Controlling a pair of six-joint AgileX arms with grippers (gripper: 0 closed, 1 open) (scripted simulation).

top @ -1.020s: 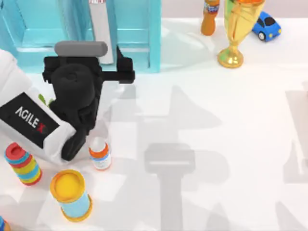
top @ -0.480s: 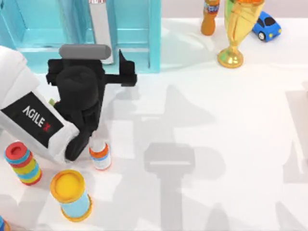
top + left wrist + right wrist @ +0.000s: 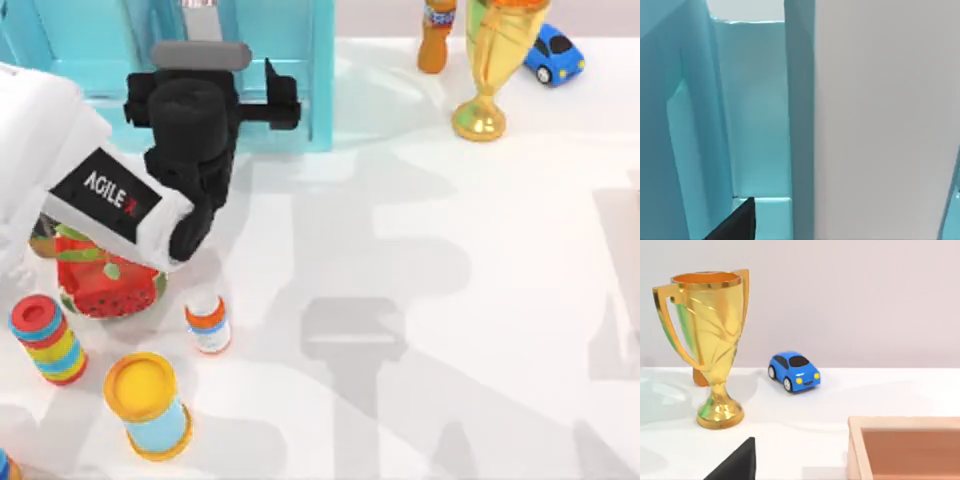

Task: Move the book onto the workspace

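- At the lower left of the top view you have a yellow-lidded can (image 3: 147,403), a stack of coloured rings (image 3: 45,340) and a small orange-capped bottle (image 3: 208,322). All three stand apart on the workspace (image 3: 450,300).
- Above them, a red fruit-patterned bowl (image 3: 105,285) sits partly under the left arm.
- Your left gripper (image 3: 200,70) is at the upper left, pushed up against the front of the turquoise shelf (image 3: 280,40). You cannot tell how wide its pincer is.
- The book (image 3: 203,25) stands upright inside the shelf, just beyond that gripper. Its pale page edges (image 3: 880,125) are close in front of the left wrist camera.
- Your right gripper (image 3: 740,465) is parked facing the gold trophy (image 3: 715,340) and the blue toy car (image 3: 794,371), with a wooden tray (image 3: 905,445) beside it. Its pincer cannot be told either.
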